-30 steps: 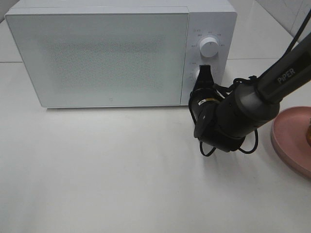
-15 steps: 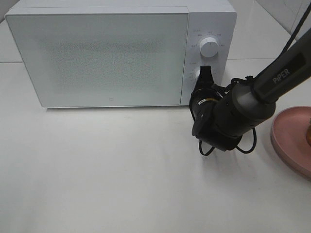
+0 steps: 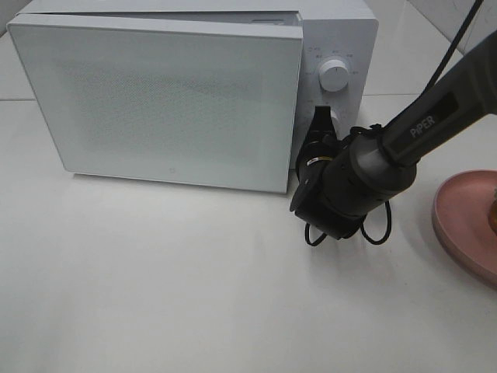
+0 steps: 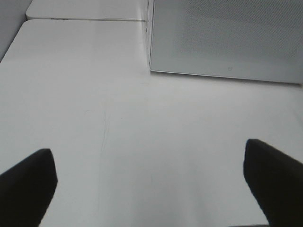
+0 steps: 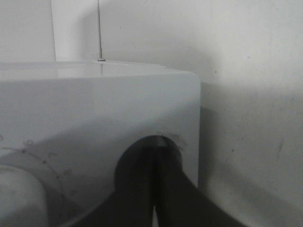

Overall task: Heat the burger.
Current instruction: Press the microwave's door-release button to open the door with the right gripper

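Well, the white microwave (image 3: 334, 31) sits at the 12 o'clock side of the worktop (image 3: 155, 295). Its big door (image 3: 171, 101) is a little bit open. The door's 3 o'clock edge sticks out toward 6 o'clock, and a thin dark gap shows along the top.

The right tool (image 3: 321, 116) is black. Its two fingers are pressed together with nothing between them. It points toward 12 o'clock, and its tip is right at the control panel (image 3: 345, 47). That spot is just below the round white dial (image 3: 335, 75) and just beside the door's free edge. From the right wrist camera, the tip sits in a dark round spot on the panel.

The left tool (image 4: 149, 161) has its fingers spread wide apart and holds nothing. It hangs over bare worktop, with the door's front a little way ahead of it.

A pink plate (image 3: 458, 225) lies at 3 o'clock, well apart from the microwave. The burger (image 3: 492, 210) is on that plate, but only a tiny brown bit shows at the picture's edge.
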Robot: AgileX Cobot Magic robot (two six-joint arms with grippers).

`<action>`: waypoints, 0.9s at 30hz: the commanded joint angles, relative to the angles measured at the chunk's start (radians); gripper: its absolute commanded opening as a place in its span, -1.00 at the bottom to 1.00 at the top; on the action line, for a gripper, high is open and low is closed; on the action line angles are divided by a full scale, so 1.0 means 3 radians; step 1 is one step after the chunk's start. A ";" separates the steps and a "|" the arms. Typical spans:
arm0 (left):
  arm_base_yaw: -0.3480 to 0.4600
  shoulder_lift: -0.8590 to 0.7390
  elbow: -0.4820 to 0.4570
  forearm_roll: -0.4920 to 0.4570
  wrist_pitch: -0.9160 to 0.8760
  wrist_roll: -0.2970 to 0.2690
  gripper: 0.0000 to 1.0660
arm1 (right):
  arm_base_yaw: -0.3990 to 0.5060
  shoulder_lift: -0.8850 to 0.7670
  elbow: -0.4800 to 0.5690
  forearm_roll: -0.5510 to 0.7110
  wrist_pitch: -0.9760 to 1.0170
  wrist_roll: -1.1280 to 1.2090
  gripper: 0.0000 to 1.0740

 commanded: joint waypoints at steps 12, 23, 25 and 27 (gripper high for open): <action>0.0003 -0.0023 0.0010 -0.0023 -0.0023 -0.0017 0.88 | -0.0100 -0.0027 -0.0233 -0.0437 -0.0393 -0.0153 -1.00; 0.0003 -0.0023 0.0010 -0.0023 -0.0023 -0.0017 0.88 | -0.0060 -0.0060 -0.0200 -0.0433 -0.0210 -0.0187 -1.00; 0.0003 -0.0023 0.0010 -0.0023 -0.0023 -0.0017 0.88 | -0.0053 -0.0097 -0.0150 -0.0430 -0.0207 -0.0187 -1.00; 0.0003 -0.0023 0.0010 -0.0023 -0.0023 -0.0017 0.88 | -0.0037 -0.0110 -0.0120 -0.0430 -0.0193 -0.0187 -1.00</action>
